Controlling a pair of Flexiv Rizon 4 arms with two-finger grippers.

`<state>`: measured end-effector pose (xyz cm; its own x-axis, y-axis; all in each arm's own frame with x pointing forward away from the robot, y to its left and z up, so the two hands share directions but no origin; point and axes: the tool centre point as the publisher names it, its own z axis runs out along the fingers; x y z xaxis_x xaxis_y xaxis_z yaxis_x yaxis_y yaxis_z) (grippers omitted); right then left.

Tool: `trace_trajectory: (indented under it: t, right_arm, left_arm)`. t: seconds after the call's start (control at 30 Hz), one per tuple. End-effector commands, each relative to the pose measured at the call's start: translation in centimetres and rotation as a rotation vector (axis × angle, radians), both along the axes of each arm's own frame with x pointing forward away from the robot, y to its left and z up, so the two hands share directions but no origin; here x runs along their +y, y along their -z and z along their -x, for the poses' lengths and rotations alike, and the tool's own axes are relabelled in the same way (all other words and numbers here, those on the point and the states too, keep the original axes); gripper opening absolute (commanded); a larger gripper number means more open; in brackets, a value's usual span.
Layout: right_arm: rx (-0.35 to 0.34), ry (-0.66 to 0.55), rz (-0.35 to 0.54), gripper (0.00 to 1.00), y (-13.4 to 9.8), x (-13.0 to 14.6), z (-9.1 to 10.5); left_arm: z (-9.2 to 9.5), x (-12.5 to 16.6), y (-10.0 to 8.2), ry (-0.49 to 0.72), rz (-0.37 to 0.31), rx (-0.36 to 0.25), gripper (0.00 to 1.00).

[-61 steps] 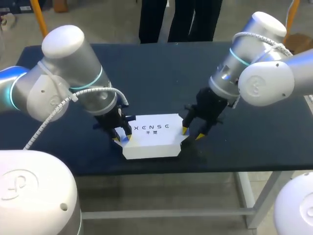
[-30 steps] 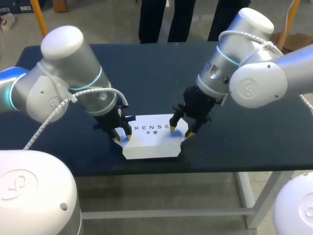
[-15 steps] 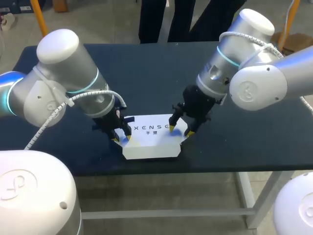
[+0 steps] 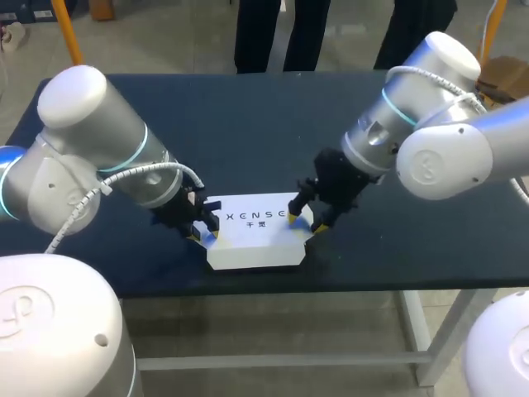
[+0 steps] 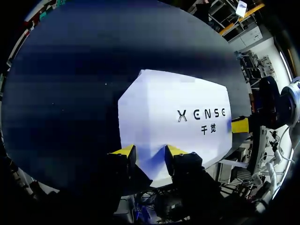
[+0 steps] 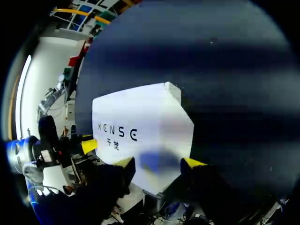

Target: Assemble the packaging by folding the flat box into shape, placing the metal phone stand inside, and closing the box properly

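The table [image 4: 273, 124] is covered in a dark, matt surface. Near its front edge the box [image 4: 258, 236] is laid flat. It is made of smooth white card, low and rectangular, with cut front corners and dark print on the lid. The lid is seen down and the stand is not seen, so the closing step is judged to be in hand. The left gripper [image 4: 207, 234] is set on the box's left end and the right gripper [image 4: 304, 222] on its right end. The fingers of both are held apart, with only the box's left end clamped. Careful closing of the right gripper on the box's right end is called for next, so that the thin card is not creased.
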<state>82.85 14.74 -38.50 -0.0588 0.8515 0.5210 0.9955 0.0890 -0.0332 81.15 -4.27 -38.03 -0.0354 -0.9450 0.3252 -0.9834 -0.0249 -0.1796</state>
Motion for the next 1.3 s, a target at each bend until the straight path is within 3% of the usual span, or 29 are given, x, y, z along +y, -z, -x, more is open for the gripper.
trace_trajectory:
  t: [0.03,0.4,0.53,0.77,1.3]
  right_arm:
    - [0.004,-0.012,-0.026,0.66,0.3,-0.1,-0.1]
    - [-0.001,-0.025,-0.041,0.60,0.2,0.3,-0.1]
    - [-0.004,-0.026,-0.029,0.54,0.3,0.4,-0.1]
    - [-0.049,-0.014,0.015,0.52,0.5,0.6,0.0]
    - [-0.108,-0.038,-0.004,0.55,1.1,0.6,0.1]
  left_arm:
    - [0.4,0.4,1.3,0.009,0.016,-0.003,0.42]
    - [0.2,-0.2,1.2,0.023,0.020,0.002,0.35]
    - [0.2,-0.4,1.2,0.026,0.017,0.006,0.34]
    - [0.0,-0.7,1.1,0.025,0.007,0.013,0.30]
    - [-0.2,-0.3,1.5,0.021,0.024,0.022,0.33]
